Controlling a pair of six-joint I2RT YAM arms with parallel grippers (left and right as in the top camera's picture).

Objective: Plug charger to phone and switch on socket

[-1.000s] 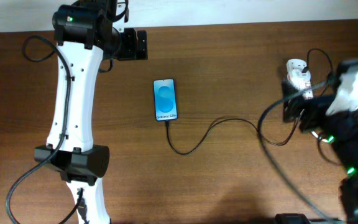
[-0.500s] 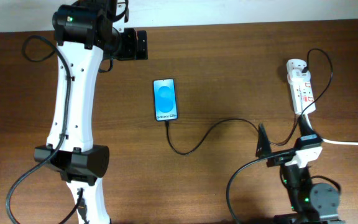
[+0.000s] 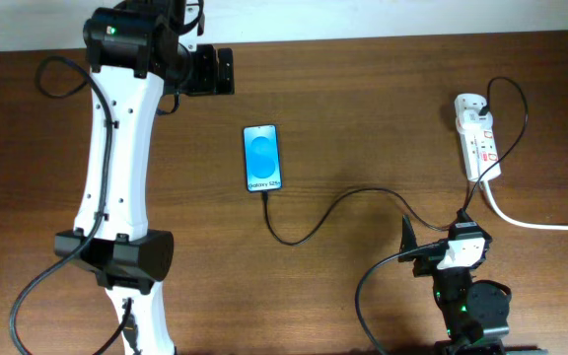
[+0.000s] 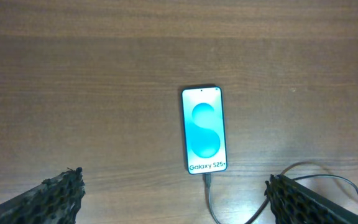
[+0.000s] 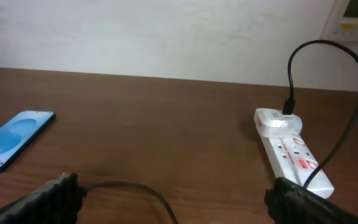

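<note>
The phone (image 3: 262, 158) lies flat mid-table with its blue screen lit; it also shows in the left wrist view (image 4: 204, 129) and the right wrist view (image 5: 14, 140). The charger cable (image 3: 309, 232) runs from the phone's bottom edge, where its plug (image 4: 207, 181) sits in the port, in a curve to the adapter (image 5: 278, 121) on the white socket strip (image 3: 480, 143). My left gripper (image 3: 217, 71) is open and empty, hovering left of and beyond the phone (image 4: 176, 199). My right gripper (image 3: 437, 235) is open and empty at the front right (image 5: 179, 202), short of the socket (image 5: 294, 155).
The thick white cord (image 3: 535, 223) runs from the socket off the right edge. The left arm's white links (image 3: 116, 168) stretch along the left side of the table. A pale wall stands behind the table in the right wrist view.
My right arm has drawn back from over the socket strip to the front right, leaving the strip in full view. The left arm, phone and cable have not moved.
</note>
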